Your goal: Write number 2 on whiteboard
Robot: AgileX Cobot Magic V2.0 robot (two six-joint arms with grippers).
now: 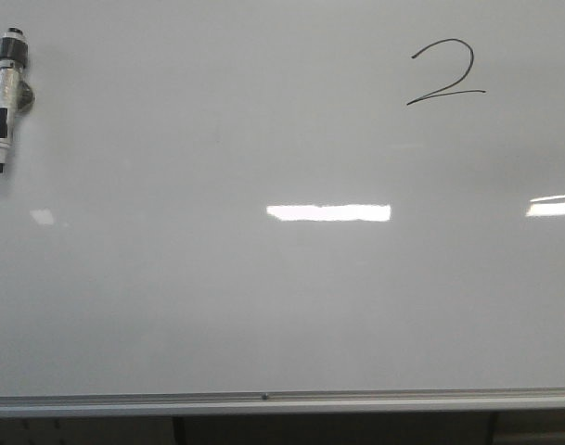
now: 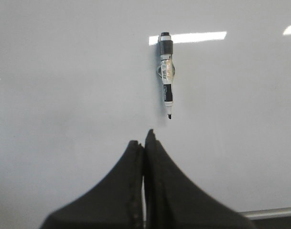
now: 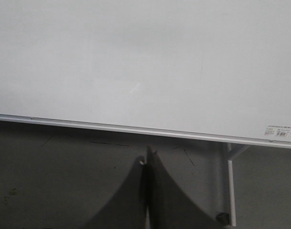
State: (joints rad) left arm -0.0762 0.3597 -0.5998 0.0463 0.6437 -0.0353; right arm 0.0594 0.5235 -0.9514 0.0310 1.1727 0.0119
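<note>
Front view: the whiteboard (image 1: 171, 306) fills the frame, its metal frame edge (image 1: 282, 401) running along the bottom. The number 2 (image 1: 445, 72) stands in the upper right, thin black line, complete with its base stroke. A marker pen (image 1: 7, 97) sits on the board at the upper left, tip downward, uncapped. Neither arm appears here.

Left wrist view: the left gripper (image 2: 146, 143) at lower centre has its jaws pressed together on nothing. The marker hangs just above it in the picture, apart from the fingertips.

Right wrist view: the right gripper (image 3: 146, 160) at lower centre is likewise closed and empty, set over the dark area below the board's lower edge.

Judgement: the writing step looks finished and the marker already parked — what remains, if anything, is clearing the arms away from the board without brushing the ink.
</note>
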